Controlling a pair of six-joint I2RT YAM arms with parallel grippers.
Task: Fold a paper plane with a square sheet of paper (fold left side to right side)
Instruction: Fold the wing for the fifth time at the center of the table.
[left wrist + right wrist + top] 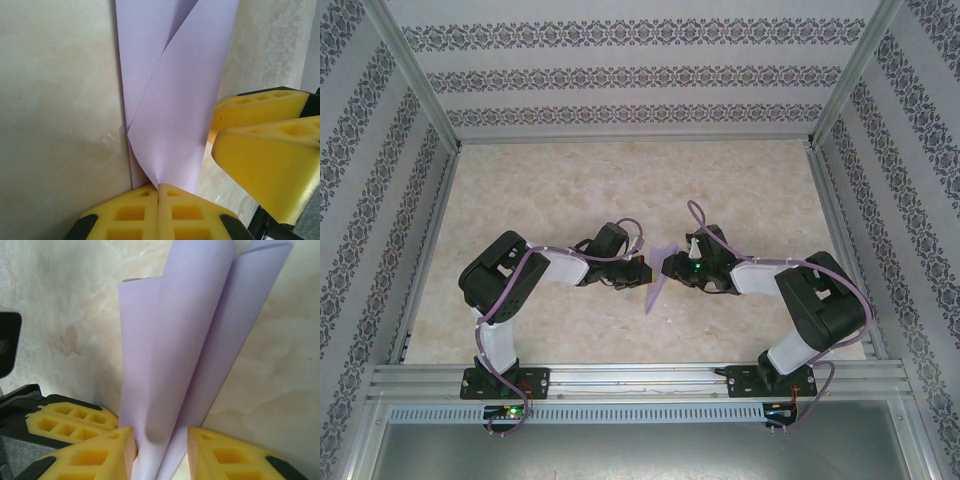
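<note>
We see the slim folded lilac paper plane [658, 278] between the two pincers, over the near middle of the beige marbled surface [570, 190], narrow tip pointing toward the arm bases. Left pincer [158, 189] is clamped on one end of the plane, its yellow pads [125, 215] pressed together over the paper. Right pincer [161, 440] has its yellow pads [225, 457] partly apart with the folded layers running between them. We can't tell whether it actually pinches. The two pincers sit just beside each other.
</note>
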